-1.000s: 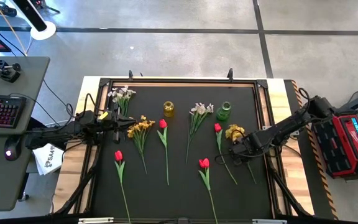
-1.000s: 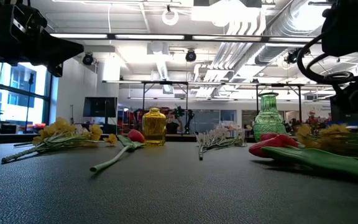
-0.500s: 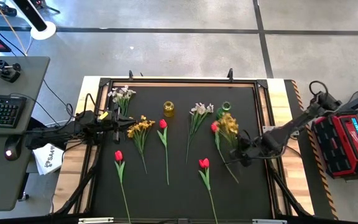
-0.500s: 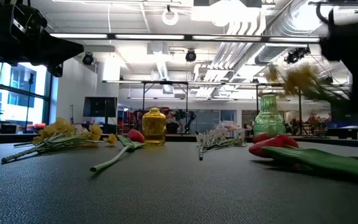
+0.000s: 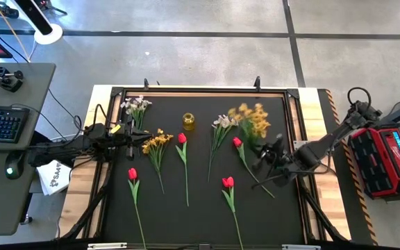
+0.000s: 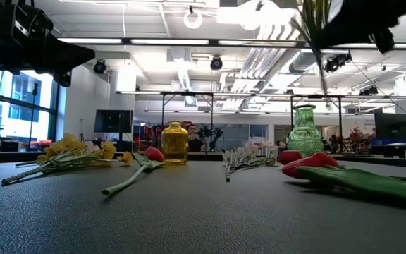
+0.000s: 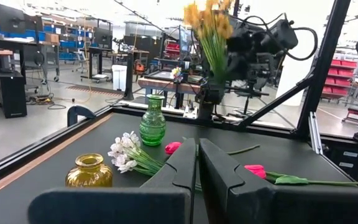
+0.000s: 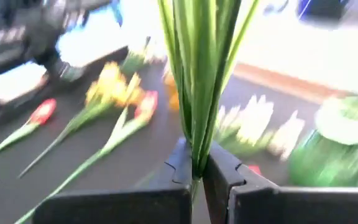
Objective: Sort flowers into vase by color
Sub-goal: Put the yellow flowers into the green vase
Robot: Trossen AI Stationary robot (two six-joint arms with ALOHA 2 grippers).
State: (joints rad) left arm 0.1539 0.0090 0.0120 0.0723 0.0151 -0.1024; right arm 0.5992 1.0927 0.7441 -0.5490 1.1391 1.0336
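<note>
The right gripper was clamped on the lower stems of a yellow spray, which it carried upright above the table; the leaves rose straight out from between its fingers, and the blossoms stood high above them, over the area of the green vase. The yellow vase stood well off to one side of those fingers, past a white spray lying between the two vases. Judged by position, the spray most likely belonged in the green vase, so the step in hand was the carry and insertion. To do it well, the arm would need to keep the stems vertical, travel high enough that the stem ends cleared the red tulip lying below the fingers, then centre the stem ends over the narrow neck before lowering. How far the stems hung below the fingers could not be seen, so the descent ought to be slow, and the grip should be released only once the stems were inside. A tall spray in a small vase could tip it. The left gripper waited low at the far side of the table with its fingers nearly together and holding nothing, near another yellow spray.
</note>
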